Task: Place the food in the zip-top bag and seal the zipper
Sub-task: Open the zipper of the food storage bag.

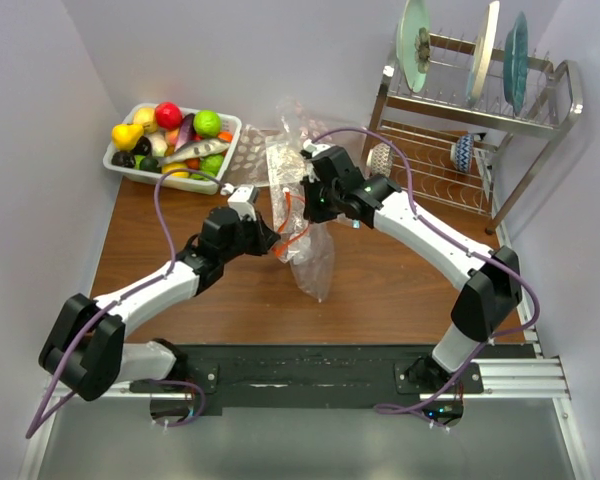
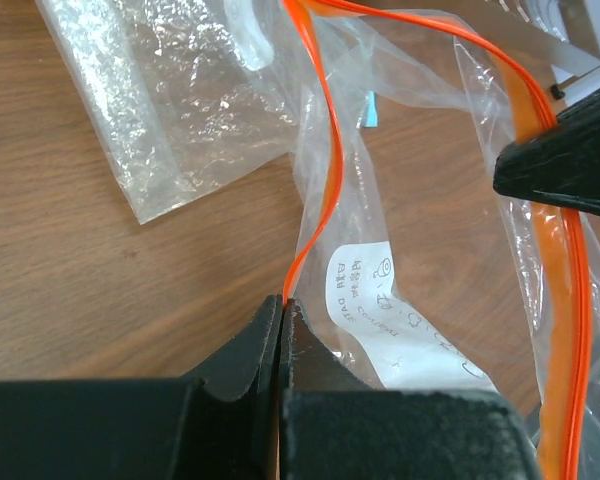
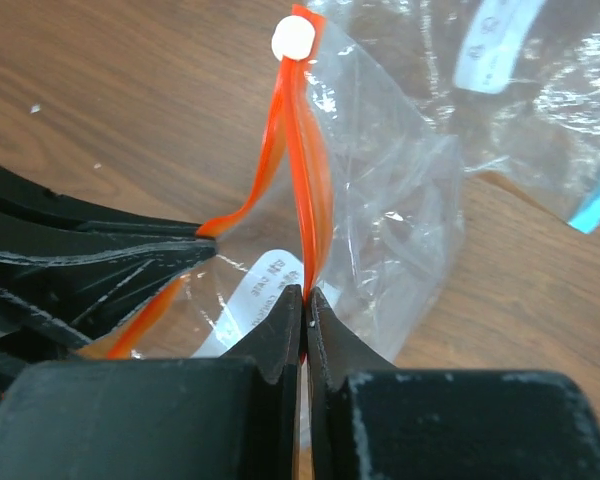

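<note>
1. Food: glossy toy fruits and vegetables are piled in a white basket at the far-left corner of the counter, well apart from the bag. None shows inside the bag.
2. Left end effector: it is clenched on one lip of the zipper, jaws pressed flat on the thin orange-red strip. Of the two arms it is the nearer to the basket, which lies beyond it and to its left.
3. Zip-top bag: it sits mid-counter between the two arms. Its mouth is pulled apart, the two orange lips spreading from a white slider. The plastic is clear and crinkly, with a white paper label inside. Its body trails toward the near edge in the top view. A second clear bag lies behind it.
4. Right end effector: it is clamped on the opposite lip. Fetching food probably means one arm must let go, and the left has the shorter reach. The freed lip may then sag.
</note>
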